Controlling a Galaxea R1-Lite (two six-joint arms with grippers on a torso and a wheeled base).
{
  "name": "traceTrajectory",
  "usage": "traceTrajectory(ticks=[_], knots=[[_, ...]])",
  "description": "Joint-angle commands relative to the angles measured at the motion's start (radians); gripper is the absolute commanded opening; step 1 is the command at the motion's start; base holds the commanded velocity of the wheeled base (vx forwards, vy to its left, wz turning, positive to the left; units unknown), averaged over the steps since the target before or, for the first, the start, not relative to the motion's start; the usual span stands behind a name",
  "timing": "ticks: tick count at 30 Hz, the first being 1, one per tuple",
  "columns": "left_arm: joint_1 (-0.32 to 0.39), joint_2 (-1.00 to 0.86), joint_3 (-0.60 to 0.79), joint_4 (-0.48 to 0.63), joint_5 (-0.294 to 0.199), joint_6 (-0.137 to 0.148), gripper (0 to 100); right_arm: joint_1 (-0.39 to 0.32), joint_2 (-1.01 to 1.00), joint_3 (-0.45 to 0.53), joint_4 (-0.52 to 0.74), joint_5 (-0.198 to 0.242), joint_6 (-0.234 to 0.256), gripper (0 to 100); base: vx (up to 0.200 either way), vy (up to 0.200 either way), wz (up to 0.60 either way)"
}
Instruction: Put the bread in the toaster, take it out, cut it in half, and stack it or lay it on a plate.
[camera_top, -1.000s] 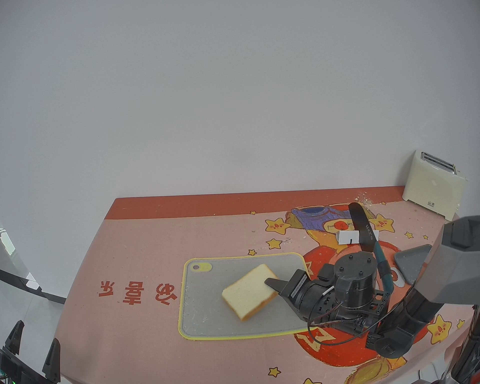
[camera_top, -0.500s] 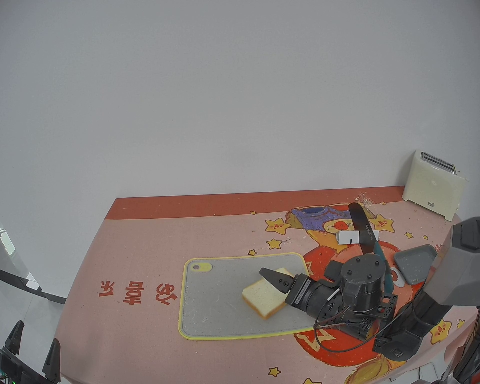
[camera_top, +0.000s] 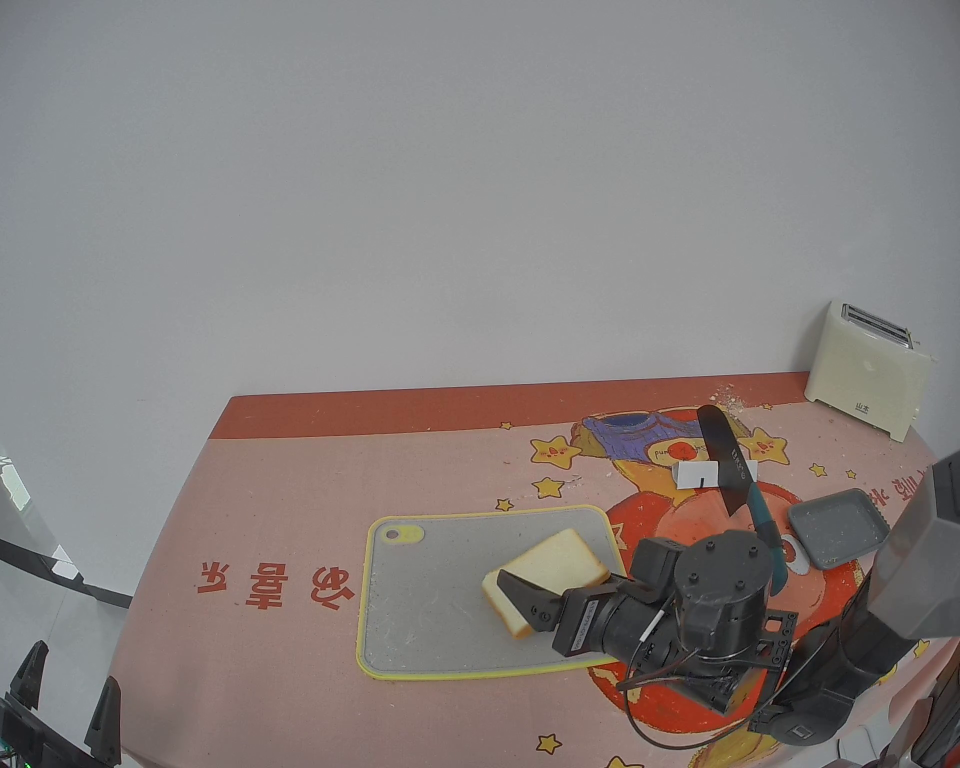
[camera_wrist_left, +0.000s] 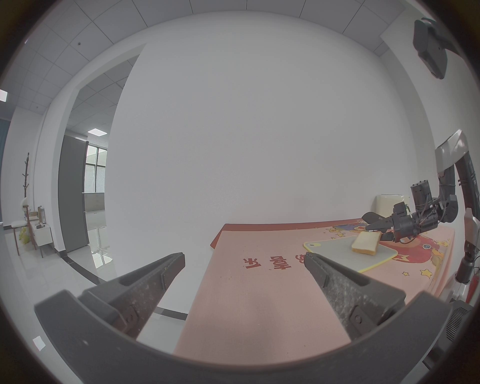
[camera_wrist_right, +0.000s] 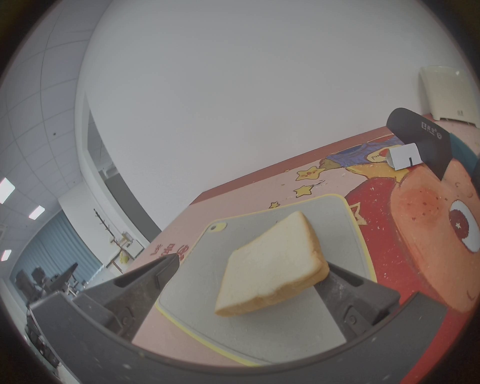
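Note:
A slice of white bread (camera_top: 548, 572) lies tilted on the grey cutting board (camera_top: 420, 600). My right gripper (camera_top: 535, 592) is low over the board and open, one finger on each side of the slice. In the right wrist view the bread (camera_wrist_right: 272, 270) rests with one corner against a finger (camera_wrist_right: 352, 295). The cream toaster (camera_top: 868, 372) stands at the far right corner. My left gripper (camera_wrist_left: 245, 260) hangs open off the table's left side with nothing in it, also at the head view's lower left corner (camera_top: 62, 700).
A black knife with a teal handle (camera_top: 735, 470) rests on a small white holder (camera_top: 712, 472) beyond the right arm. A grey square plate (camera_top: 838, 527) sits to the right of it. The left third of the pink table (camera_top: 280, 500) is bare.
My right gripper has swung from the bread's right edge round to its near side. The slice has been pushed to the right and turned on the board.

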Motion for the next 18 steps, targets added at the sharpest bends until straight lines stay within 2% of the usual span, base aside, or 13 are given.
traceTrajectory(ticks=[1, 3, 7, 8, 11, 12, 15, 17, 18], knots=[[0.0, 0.0, 0.018, -0.001, 0.0, 0.0, 100, -0.042, -0.007, 0.0, 0.038, -0.006, -0.052, 100, 0.0, 0.0, 0.0], [0.0, 0.0, 0.018, -0.001, 0.0, 0.0, 100, -0.077, -0.01, 0.002, 0.072, -0.011, -0.096, 100, 0.0, 0.0, 0.0], [0.0, 0.0, 0.018, -0.001, 0.0, 0.0, 100, -0.083, -0.052, 0.007, 0.11, -0.058, -0.162, 100, 0.0, 0.0, 0.0], [0.0, 0.0, 0.018, -0.001, 0.0, 0.0, 100, -0.089, -0.065, 0.0, 0.118, -0.058, -0.187, 100, 0.0, 0.0, 0.0], [0.0, 0.0, 0.018, -0.001, 0.0, 0.0, 100, -0.091, -0.096, -0.009, 0.13, -0.057, -0.288, 100, 0.0, 0.0, 0.0], [0.0, 0.0, 0.018, -0.001, 0.0, 0.0, 100, -0.086, -0.099, -0.004, 0.13, -0.058, -0.335, 100, 0.0, 0.0, 0.0], [0.0, 0.0, 0.018, -0.001, 0.0, -0.002, 100, -0.091, -0.09, -0.01, 0.129, -0.066, -0.377, 100, 0.0, 0.0, 0.0], [0.0, 0.0, 0.018, -0.001, 0.0, -0.002, 100, -0.097, -0.087, -0.016, 0.129, -0.066, -0.38, 100, 0.0, 0.0, 0.0], [0.0, 0.0, 0.018, -0.001, 0.0, -0.002, 100, -0.121, -0.075, -0.033, 0.129, -0.057, -0.377, 100, 0.0, 0.0, 0.0]])
